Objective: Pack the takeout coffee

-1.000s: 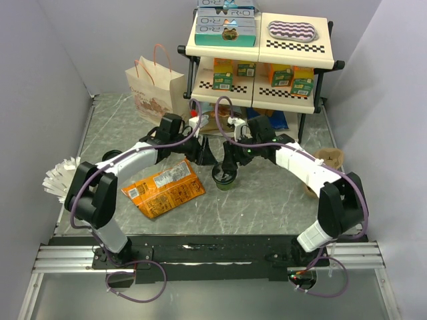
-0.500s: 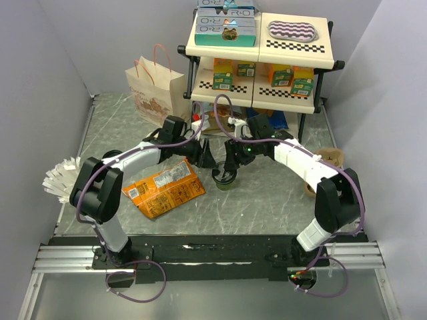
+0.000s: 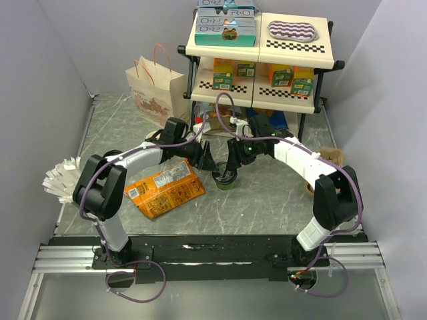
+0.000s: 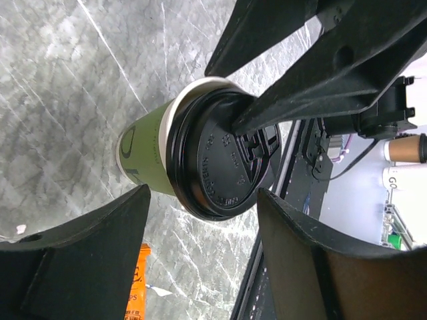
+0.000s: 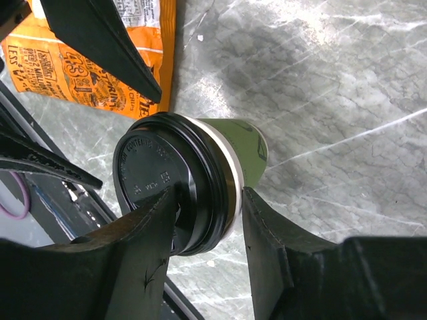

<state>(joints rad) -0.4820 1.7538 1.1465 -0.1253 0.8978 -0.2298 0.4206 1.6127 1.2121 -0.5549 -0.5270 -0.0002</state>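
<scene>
The takeout coffee (image 3: 225,179), a green paper cup under a black lid, stands upright on the grey marble-patterned table (image 3: 267,200) between two robot arms. The right gripper (image 3: 230,165) straddles the lid's edge, one fingertip (image 5: 157,223) on top of the lid and the other beside the rim; whether it pinches cannot be told. The left gripper (image 3: 206,160) stands wide apart and holds nothing, just beside the cup. Embossed lettering on the lid (image 4: 223,160) is too small to read (as is the print on the orange snack bag (image 3: 163,189) nearby). Boxes (image 3: 225,20) on the shelf (image 3: 293,50) behind read "R·O"
</scene>
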